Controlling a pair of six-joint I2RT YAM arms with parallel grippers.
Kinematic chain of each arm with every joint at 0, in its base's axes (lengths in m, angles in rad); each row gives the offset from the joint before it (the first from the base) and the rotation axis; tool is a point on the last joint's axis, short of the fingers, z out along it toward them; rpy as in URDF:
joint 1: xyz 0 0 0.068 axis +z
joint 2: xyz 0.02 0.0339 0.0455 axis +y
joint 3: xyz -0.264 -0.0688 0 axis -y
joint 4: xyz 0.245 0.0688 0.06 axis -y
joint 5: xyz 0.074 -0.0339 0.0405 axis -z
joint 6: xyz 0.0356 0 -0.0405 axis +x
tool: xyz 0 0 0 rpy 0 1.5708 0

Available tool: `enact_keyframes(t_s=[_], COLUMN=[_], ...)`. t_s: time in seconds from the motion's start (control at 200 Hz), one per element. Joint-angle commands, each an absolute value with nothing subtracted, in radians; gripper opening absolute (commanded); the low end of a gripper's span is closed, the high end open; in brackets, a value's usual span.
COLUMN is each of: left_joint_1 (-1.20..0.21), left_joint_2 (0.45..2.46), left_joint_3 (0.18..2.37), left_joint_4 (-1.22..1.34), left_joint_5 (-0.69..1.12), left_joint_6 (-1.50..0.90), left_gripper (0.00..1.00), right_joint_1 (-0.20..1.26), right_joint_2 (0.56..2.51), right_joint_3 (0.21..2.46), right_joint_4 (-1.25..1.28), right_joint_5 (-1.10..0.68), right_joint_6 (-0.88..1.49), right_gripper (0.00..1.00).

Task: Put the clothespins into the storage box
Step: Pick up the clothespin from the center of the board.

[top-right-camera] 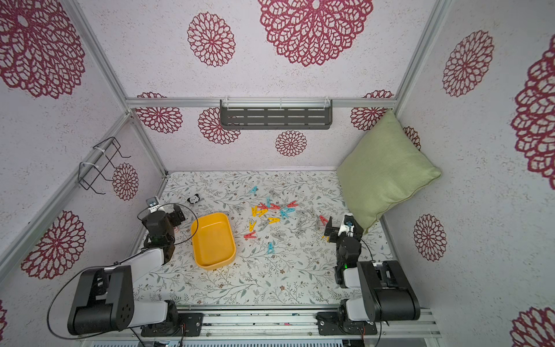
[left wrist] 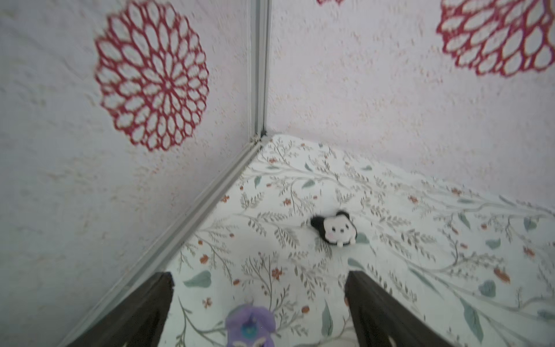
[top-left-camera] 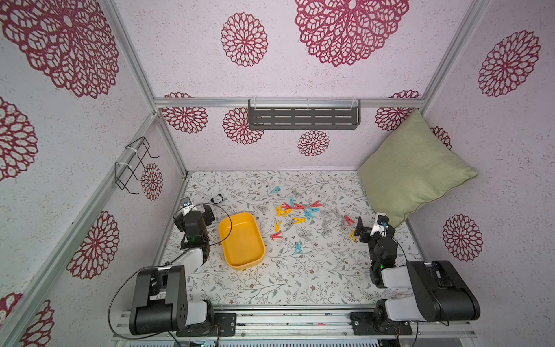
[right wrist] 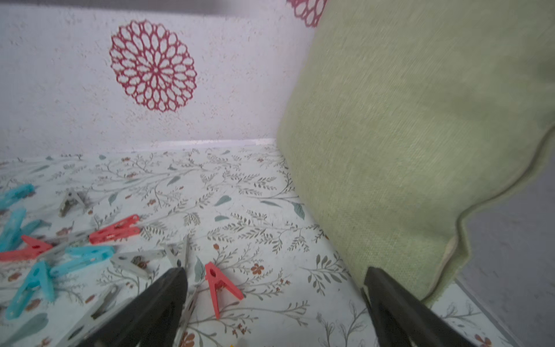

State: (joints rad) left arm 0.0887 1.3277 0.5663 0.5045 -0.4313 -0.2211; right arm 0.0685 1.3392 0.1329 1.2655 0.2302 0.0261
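Bearing clothespins (top-left-camera: 298, 206), the floral tabletop (top-left-camera: 270, 282) meets patterned walls (top-left-camera: 300, 75)

The purple toy (left wrist: 250, 326) is blurred and cut off at the left wrist view's edge. A yellow clothespin (top-left-camera: 352, 235) hides partly behind the right gripper (top-left-camera: 358, 229).

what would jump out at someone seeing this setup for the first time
The scatter of red, yellow, blue and grey clothespins across the middle of the table catches the eye first, with the empty yellow box just to their left. A big green pillow leans in the far right corner, and bold red flower prints run all around.
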Motion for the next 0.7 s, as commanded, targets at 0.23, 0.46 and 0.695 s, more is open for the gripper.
enact_keyframes(t_s=[0.23, 0.46, 0.695], left_joint_1=[0.038, 0.032, -0.079], left_joint_2=[1.042, 0.928, 0.81], left_joint_3=[0.784, 0.788, 0.615], left_joint_4=[-0.053, -0.267, -0.339], left_joint_5=[-0.415, -0.016, 0.195], left_joint_6=[-0.543, -0.689, -0.805], left_gripper=[0.97, 0.97, 0.85], right_joint_1=[0.068, 0.061, 0.071], right_joint_2=[1.031, 0.897, 1.044], right_joint_3=[0.223, 0.356, 0.492], right_joint_4=[0.907, 0.485, 0.223], right_joint_5=[0.267, 0.008, -0.304], right_joint_6=[0.376, 0.419, 0.47], right_gripper=[0.99, 0.98, 0.56])
